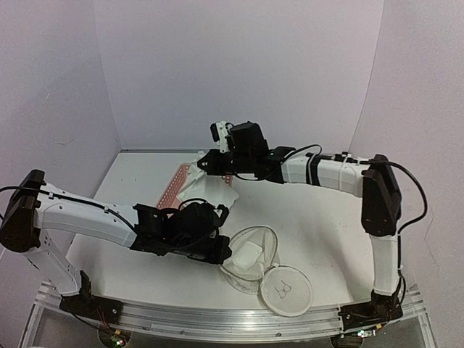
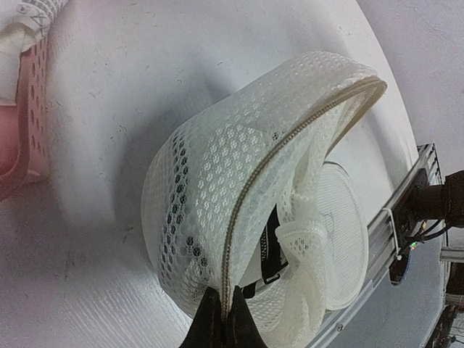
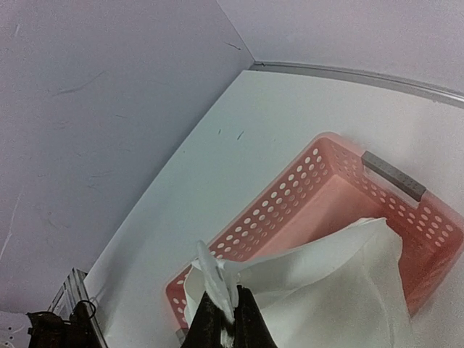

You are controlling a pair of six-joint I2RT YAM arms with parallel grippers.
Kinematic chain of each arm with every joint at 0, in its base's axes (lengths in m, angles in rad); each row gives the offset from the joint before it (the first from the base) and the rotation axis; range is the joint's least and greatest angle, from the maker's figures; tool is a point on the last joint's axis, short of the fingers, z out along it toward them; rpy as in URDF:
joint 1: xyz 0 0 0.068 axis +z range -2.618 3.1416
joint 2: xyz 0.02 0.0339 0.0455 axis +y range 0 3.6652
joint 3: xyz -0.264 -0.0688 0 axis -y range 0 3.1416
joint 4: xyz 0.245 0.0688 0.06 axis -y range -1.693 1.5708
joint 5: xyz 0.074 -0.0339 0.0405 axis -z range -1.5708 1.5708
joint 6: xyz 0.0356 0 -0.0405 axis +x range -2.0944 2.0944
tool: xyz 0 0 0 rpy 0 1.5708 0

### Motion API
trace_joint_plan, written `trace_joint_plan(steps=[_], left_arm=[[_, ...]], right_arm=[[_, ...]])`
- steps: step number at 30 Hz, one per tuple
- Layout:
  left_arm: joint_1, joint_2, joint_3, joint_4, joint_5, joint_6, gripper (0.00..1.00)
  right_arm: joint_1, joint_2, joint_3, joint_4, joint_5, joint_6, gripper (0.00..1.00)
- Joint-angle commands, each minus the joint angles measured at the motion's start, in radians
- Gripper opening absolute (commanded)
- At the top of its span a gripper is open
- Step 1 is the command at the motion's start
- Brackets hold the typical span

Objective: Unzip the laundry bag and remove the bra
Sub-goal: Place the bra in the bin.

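My left pincer [image 2: 226, 313] is pinched shut on the zipper edge of the laundry bag [image 2: 217, 188], which lies open on the bench [image 2: 109, 145]. The bra [image 2: 303, 239] sits inside just beyond the tips, mostly hidden by mesh. My right pincer [image 3: 223, 313] clamps a white cloth [image 3: 341, 283] over the pink basket [image 3: 326, 188], the cloth's lower part cut off.

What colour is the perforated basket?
The basket is pink, with rows of round holes; clearest in the right wrist view.
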Motion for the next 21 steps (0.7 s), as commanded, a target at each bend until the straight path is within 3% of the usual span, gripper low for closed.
trace_joint_plan(steps=[1,7,14,17,21], left_arm=[[-0.004,-0.041,-0.007,0.032,-0.018,-0.008,0.0],[-0.005,-0.048,-0.023,0.032,-0.023,-0.019,0.0],[-0.004,-0.052,-0.022,0.032,-0.028,-0.018,0.0],[-0.005,-0.047,-0.017,0.031,-0.024,-0.014,0.0],[-0.004,-0.049,-0.018,0.031,-0.033,-0.014,0.0]], right_arm=[[-0.001,0.13,0.156,-0.027,0.011,0.014,0.0],[-0.002,0.299,0.311,-0.075,-0.026,0.032,0.0],[-0.003,0.376,0.393,-0.08,-0.073,0.047,0.01],[-0.003,0.384,0.404,-0.08,-0.078,0.049,0.05],[-0.004,0.377,0.407,-0.081,-0.095,0.051,0.18]])
